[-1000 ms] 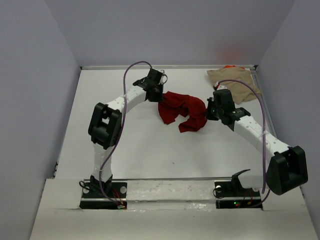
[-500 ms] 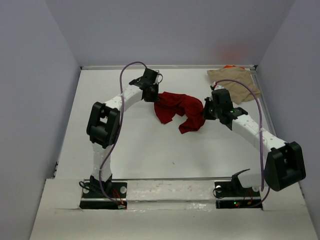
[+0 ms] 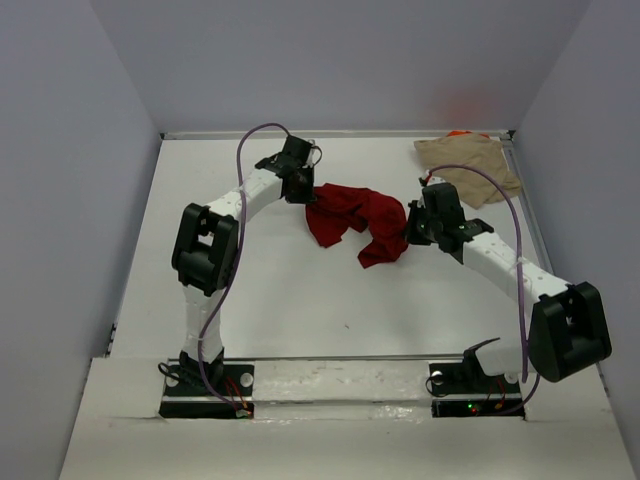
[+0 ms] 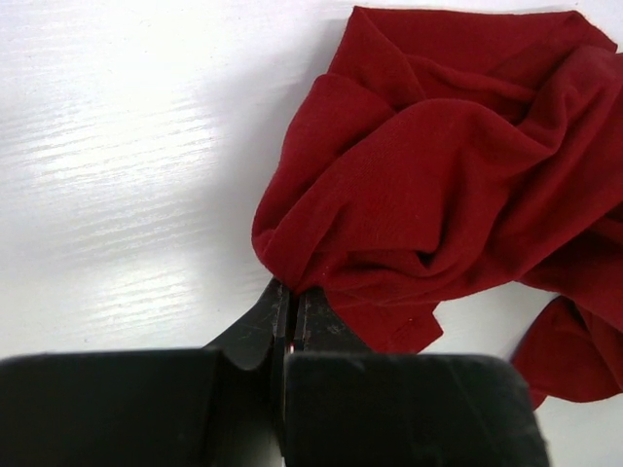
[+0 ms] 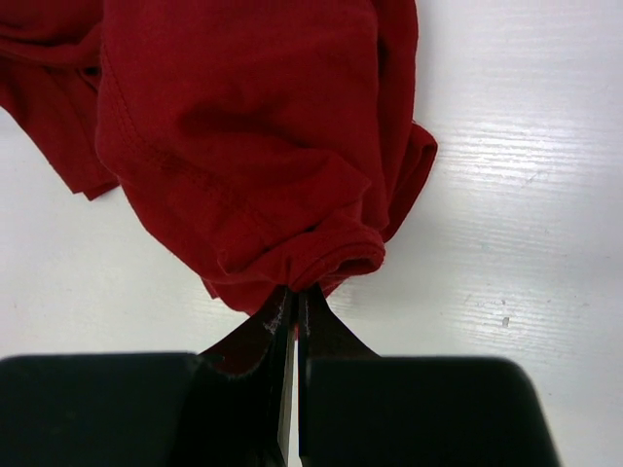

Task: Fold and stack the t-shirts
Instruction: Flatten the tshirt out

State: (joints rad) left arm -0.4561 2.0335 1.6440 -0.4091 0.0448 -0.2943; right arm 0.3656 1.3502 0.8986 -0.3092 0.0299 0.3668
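A white worktop (image 3: 290,290) was seen from above, with two white and black robot arms bolted at its 6 o'clock edge. A dark red t-shirt (image 3: 358,218) was bunched in a crumpled heap near the middle of the worktop, slightly toward 1 o'clock. The left hand (image 3: 302,188) was placed at the shirt's 10 o'clock edge, and the right hand (image 3: 410,228) at its 3 o'clock edge.

In the left wrist view, the left hand (image 4: 289,304) was pinched shut. Its two fingers were pressed together on a fold at the near edge of the dark red t-shirt (image 4: 438,165), which was gathered in deep creases beyond the fingertips. In the right wrist view, the right hand (image 5: 295,304) was likewise clamped tight on a rolled hem of the same shirt, with the cloth bunched just past its fingertips. Whether the pinched edges were raised off the worktop could not be told.

A tan t-shirt (image 3: 470,167) was loosely heaped in the far right corner of the worktop, at about 1 o'clock, well apart from the red one. A sliver of orange fabric (image 3: 458,133) was visible at its 12 o'clock edge, against the back wall. A purple cable (image 3: 262,135) was looped above each arm.
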